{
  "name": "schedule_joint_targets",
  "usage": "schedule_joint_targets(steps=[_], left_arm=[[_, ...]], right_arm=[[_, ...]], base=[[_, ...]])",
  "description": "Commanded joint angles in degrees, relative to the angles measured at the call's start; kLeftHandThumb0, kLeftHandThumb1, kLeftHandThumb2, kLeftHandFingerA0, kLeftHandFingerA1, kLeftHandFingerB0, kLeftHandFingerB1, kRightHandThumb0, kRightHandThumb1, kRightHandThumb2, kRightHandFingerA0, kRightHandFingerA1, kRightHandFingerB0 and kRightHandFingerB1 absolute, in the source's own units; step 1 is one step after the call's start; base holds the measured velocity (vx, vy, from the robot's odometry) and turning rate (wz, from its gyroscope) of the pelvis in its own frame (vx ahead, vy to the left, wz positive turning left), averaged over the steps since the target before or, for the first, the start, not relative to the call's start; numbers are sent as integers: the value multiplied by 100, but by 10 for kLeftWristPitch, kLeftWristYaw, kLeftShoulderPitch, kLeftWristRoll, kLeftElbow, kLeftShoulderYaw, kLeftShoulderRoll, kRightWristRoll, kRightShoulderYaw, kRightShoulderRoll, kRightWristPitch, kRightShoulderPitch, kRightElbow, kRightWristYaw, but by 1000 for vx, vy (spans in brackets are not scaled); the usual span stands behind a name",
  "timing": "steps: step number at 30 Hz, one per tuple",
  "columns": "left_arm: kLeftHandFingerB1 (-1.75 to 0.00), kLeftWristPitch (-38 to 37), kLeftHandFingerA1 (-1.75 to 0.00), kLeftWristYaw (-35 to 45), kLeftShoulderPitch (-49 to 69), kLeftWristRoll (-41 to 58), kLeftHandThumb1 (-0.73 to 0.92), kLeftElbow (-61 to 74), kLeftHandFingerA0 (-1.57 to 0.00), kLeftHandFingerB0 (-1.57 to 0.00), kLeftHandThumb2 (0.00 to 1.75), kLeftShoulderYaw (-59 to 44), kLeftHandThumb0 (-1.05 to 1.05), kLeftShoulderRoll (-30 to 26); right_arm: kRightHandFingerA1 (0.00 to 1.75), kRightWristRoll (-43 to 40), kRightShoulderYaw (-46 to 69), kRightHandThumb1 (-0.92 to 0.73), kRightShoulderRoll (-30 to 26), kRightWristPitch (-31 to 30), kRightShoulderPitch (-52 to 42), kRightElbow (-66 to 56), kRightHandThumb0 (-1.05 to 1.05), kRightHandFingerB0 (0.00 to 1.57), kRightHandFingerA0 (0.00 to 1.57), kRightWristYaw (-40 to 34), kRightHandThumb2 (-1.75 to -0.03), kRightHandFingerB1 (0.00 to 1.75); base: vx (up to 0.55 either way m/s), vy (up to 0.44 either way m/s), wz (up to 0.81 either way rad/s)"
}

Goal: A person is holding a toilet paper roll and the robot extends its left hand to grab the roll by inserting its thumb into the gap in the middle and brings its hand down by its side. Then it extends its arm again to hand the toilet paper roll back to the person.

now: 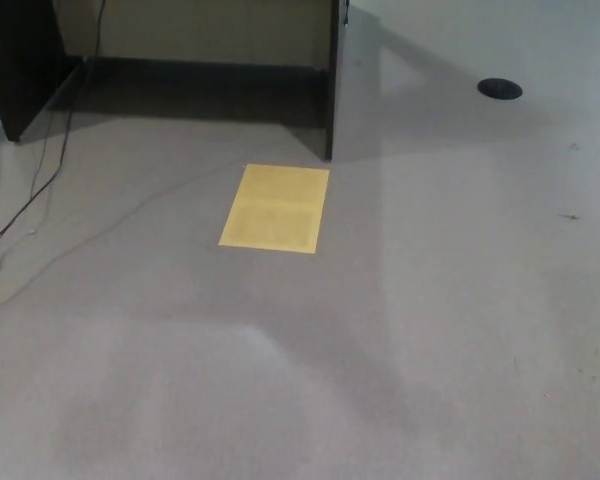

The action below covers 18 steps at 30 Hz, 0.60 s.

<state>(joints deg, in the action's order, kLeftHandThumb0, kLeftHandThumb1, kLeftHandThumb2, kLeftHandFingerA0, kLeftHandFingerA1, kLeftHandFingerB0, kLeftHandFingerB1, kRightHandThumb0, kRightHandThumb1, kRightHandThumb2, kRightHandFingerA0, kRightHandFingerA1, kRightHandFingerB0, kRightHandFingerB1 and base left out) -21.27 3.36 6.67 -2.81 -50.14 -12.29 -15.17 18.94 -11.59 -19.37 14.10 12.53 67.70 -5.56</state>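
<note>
neither hand's in shot so can't tell if they're open or holding anything, and no roll or person visible either, so I'd keep the left thumb hooked well into the tube if it's down by the side; count: one yellow sheet (275, 208), one black disc (500, 89), one cable (42, 165) on the floor (380, 380)

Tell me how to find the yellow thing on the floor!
Look at the grey carpet in front of the dark desk. Just below the desk's leg lies a flat yellow sheet. It is the only bright, rectangular thing there; the black disc is round and dark.
</note>
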Motion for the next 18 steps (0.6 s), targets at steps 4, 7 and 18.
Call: schedule_joint_targets(steps=[4, 7, 18], left_arm=[[-32, -78, -36, 3, 11, 23, 56, -6, -43, -39, 56, -20, -21, -15], [-32, -77, -36, 27, 16, 44, 57, 40, -40, -37, 57, -29, -22, -16], [-31, 31, -37, 50, 2, 72, 50, 414, -36, -30, 55, -22, -21, -29]], right_arm=[[41, 24, -16, -61, -12, 56, 6, 31, -31, 46, 52, -41, -59, 37], [42, 24, -18, -61, -10, 61, 7, 35, -31, 47, 54, -45, -58, 37], [42, 22, -16, -60, -7, 63, 7, 42, -30, 46, 54, -44, -58, 37]], base=[[0, 0, 0], [0, 0, 0], [0, 0, 0]])
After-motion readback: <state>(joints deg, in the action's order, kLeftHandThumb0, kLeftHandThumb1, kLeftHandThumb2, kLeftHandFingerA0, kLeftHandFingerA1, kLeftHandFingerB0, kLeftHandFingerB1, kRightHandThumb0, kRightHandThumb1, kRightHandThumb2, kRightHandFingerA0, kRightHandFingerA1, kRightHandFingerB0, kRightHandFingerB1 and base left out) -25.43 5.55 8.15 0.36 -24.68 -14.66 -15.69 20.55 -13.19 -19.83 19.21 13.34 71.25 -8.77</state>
